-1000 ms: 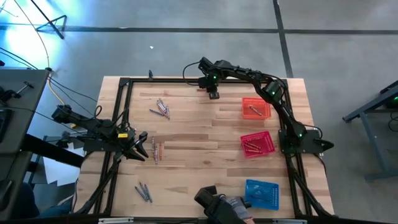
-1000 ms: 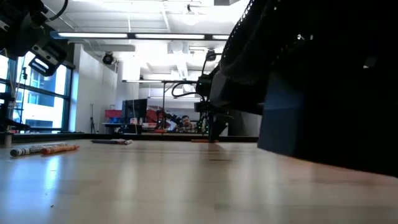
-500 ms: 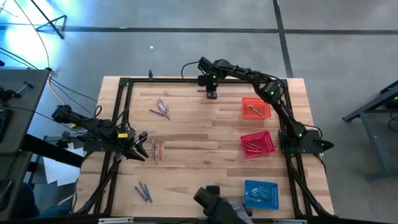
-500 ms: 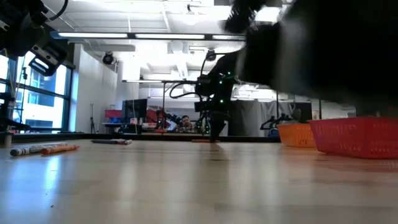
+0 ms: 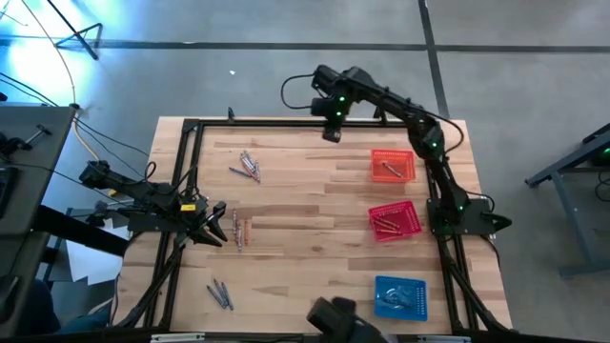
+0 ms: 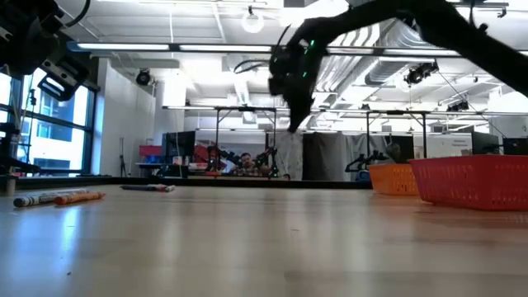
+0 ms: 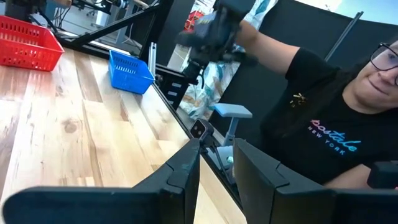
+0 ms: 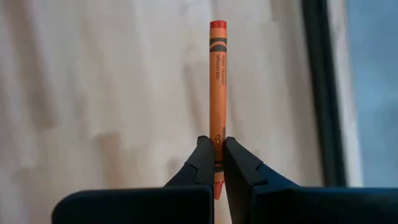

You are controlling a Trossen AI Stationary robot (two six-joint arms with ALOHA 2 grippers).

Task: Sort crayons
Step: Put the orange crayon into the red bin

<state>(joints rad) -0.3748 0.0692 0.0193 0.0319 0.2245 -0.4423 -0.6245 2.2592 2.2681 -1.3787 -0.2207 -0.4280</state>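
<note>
My right gripper (image 5: 331, 133) hangs high over the table's far edge, shut on an orange crayon (image 8: 217, 81); the low view shows this gripper (image 6: 294, 124) well above the tabletop. Loose crayons lie in three groups on the wood: far left (image 5: 248, 165), middle left (image 5: 239, 229) and near left (image 5: 220, 293). My left gripper (image 5: 221, 224) waits at the left edge beside the middle group, open and holding nothing (image 7: 216, 155). My right gripper pinches the orange crayon between its two fingers close to one end (image 8: 217, 144). The fingers point steeply down, and the crayon lies across them, roughly level. It is lifted clear of the table.
Three baskets stand along the right side: orange (image 5: 393, 165) at the far end, red (image 5: 395, 220) in the middle, blue (image 5: 400, 294) nearest. The orange and red ones hold crayons. A person (image 7: 323, 118) stands at the near edge, and a dark object (image 5: 338, 319) shows there.
My right gripper has risen from the tabletop by the far edge to high above it, rolling as it went, and the orange crayon has come up clear of the wood. The dark shape that blocked the low view's right half has moved away.
</note>
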